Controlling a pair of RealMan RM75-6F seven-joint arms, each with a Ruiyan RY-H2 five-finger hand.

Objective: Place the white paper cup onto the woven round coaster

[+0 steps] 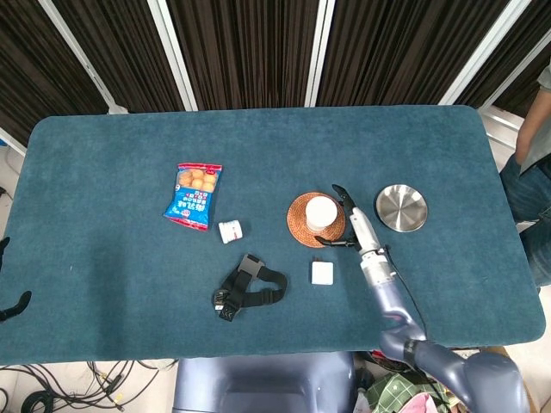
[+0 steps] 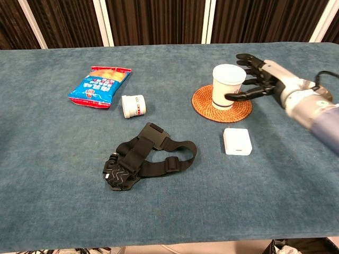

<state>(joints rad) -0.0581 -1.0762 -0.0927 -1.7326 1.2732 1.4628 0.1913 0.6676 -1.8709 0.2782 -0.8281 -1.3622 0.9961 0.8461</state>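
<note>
The white paper cup (image 1: 323,212) (image 2: 228,84) stands upright on the woven round coaster (image 1: 300,225) (image 2: 204,103), near the coaster's middle. My right hand (image 1: 357,225) (image 2: 262,79) hovers just right of the cup with its fingers spread around it and holding nothing; a small gap shows between the fingertips and the cup wall. Of my left hand only dark finger-like tips (image 1: 15,305) show, at the left edge of the head view over the table.
A steel plate (image 1: 401,207) lies right of my hand. A white square charger (image 1: 323,274) (image 2: 237,142) sits just in front of the coaster. A black head strap (image 1: 250,286) (image 2: 143,156), a small white jar (image 1: 230,231) and a blue snack bag (image 1: 194,195) lie to the left.
</note>
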